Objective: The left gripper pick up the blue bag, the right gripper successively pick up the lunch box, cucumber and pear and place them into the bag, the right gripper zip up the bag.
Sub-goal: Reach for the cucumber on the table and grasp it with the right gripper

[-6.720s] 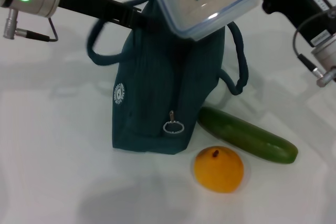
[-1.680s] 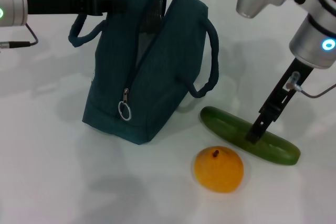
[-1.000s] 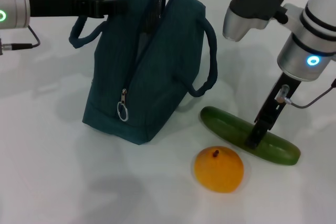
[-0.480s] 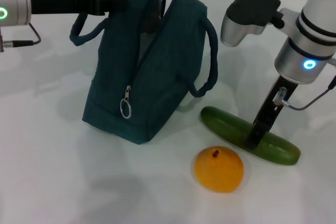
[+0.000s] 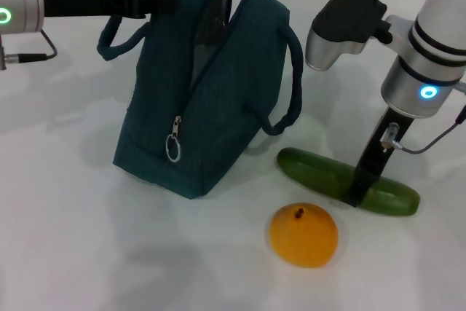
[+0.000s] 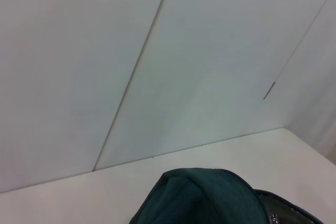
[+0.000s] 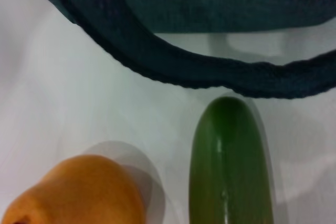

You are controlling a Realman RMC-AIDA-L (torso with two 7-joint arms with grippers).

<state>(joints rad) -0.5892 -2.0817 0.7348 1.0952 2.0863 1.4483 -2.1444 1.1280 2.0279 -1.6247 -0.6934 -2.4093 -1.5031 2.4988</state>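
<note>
The blue bag (image 5: pixel 211 100) stands tilted on the white table, its top zip gaping open. My left gripper (image 5: pixel 156 1) is shut on the bag's upper edge by one handle. The bag's top (image 6: pixel 205 195) also shows in the left wrist view. To the bag's right lies the green cucumber (image 5: pixel 313 169), and my right gripper (image 5: pixel 358 191) reaches down and is open around its middle. The orange-yellow pear (image 5: pixel 303 235) sits just in front of the cucumber. The right wrist view shows the cucumber (image 7: pixel 228 166), the pear (image 7: pixel 73 192) and a bag handle (image 7: pixel 184 72). The lunch box is hidden.
A metal zipper pull (image 5: pixel 172 149) with a ring hangs on the bag's near side. The bag's right handle (image 5: pixel 293 85) droops towards the cucumber's left end. The white table (image 5: pixel 73 238) extends to the left and front, with a pale wall (image 6: pixel 157 51) behind.
The right gripper came down to the cucumber, and the cucumber's right end has shifted slightly up and outward. The bag and left arm have moved left.
</note>
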